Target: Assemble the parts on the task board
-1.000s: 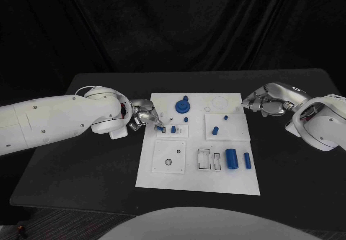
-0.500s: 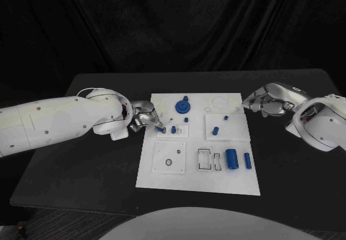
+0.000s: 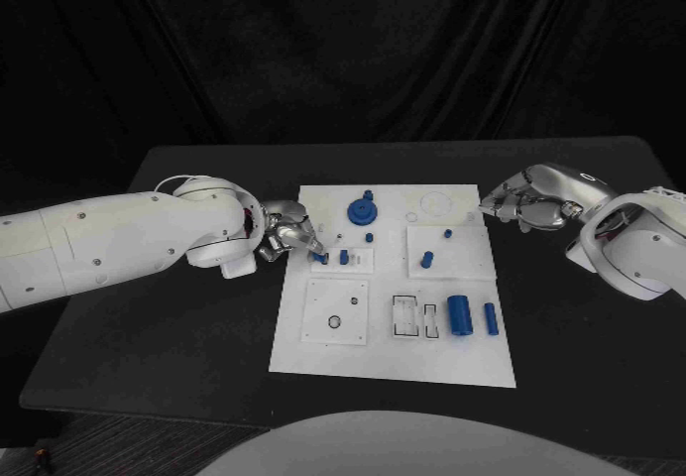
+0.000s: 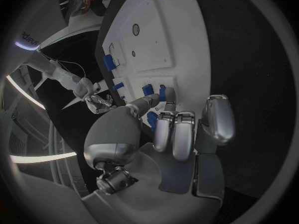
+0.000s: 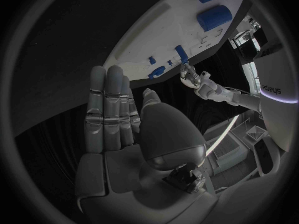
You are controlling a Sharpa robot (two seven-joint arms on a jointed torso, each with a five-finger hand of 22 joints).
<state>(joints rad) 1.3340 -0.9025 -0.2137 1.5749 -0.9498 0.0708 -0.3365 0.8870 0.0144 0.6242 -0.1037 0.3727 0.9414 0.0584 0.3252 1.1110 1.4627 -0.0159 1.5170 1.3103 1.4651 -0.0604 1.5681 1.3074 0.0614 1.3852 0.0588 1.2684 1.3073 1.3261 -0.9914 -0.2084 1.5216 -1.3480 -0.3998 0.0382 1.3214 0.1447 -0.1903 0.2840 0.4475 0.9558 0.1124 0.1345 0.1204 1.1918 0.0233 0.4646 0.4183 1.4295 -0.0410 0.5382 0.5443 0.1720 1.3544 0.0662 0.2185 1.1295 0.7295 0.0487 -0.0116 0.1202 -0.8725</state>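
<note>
Parts number perhaps nine on one task board.

Table: matt black, smooth. Task board: flat white plastic, dull sheen. Parts: smooth blue plastic, e.g. large cylinder. Left hand and right hand: polished silver metal, glossy. Arm shells looked white, semi-gloss plastic.

white task board, blue parts, black table, silver hands
</note>
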